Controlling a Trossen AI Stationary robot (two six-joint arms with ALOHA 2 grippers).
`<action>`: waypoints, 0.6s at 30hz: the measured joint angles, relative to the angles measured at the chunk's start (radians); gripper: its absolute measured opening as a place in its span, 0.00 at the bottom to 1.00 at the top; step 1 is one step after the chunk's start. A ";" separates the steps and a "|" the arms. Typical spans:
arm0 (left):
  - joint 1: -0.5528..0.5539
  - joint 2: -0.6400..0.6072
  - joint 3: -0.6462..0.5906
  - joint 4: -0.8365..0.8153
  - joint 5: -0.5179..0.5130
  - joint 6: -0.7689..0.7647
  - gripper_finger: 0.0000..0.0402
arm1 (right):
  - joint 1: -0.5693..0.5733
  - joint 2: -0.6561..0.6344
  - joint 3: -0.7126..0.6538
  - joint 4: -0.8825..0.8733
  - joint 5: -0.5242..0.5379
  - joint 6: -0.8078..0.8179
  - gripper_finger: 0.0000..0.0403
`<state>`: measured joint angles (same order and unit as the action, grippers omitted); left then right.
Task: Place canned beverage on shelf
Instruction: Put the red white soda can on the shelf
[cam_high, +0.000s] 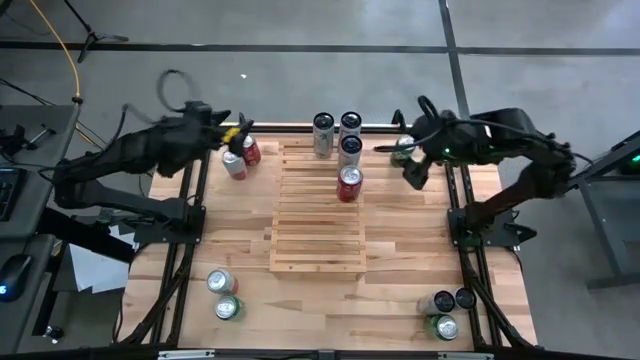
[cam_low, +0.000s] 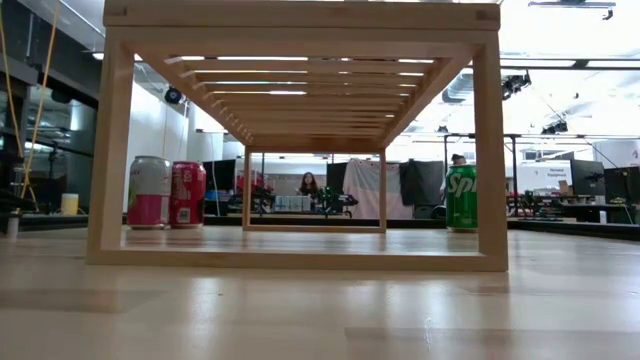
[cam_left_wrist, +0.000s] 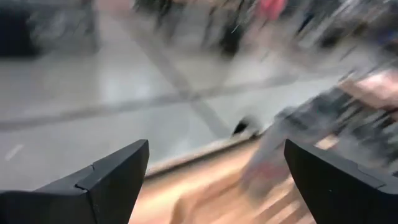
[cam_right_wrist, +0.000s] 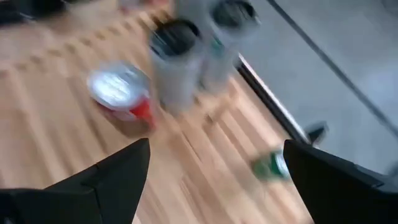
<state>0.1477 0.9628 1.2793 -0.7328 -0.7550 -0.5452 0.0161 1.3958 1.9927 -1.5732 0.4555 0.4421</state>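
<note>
Spreading wide with nothing between them, the left gripper (cam_high: 236, 138) hangs open right over the pink can (cam_high: 233, 165) and red can (cam_high: 250, 151) near the table's far left corner, and that pair stands so close together that a finger coming down could catch one and knock it over. Across the table the right gripper (cam_high: 413, 172) is just as open and empty, hovering by the green can (cam_high: 403, 150) near the far right edge; come in crooked there and that can could roll toward the black frame (cam_high: 458, 195). The shelf (cam_high: 318, 205) sits mid-table, slats running across, and its far end is already crowded: three tall silver cans (cam_high: 337, 136) with another red can (cam_high: 349, 184) just in front. Any newcomer set down too near them risks a domino. More cans wait at both near corners (cam_high: 224, 294), well clear
</note>
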 joint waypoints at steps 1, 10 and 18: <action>0.047 0.037 0.030 -0.083 0.043 -0.033 0.91 | -0.007 -0.032 -0.056 0.004 0.001 0.034 0.88; 0.485 0.390 0.078 -0.423 0.381 0.060 0.91 | -0.038 -0.221 -0.429 0.186 -0.089 0.187 0.88; 0.639 0.475 -0.055 -0.257 0.595 0.060 0.91 | -0.037 -0.233 -0.506 0.273 -0.144 0.188 0.88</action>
<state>0.7866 1.4381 1.2240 -0.9894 -0.1602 -0.4848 -0.0209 1.1629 1.4864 -1.3005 0.3111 0.6300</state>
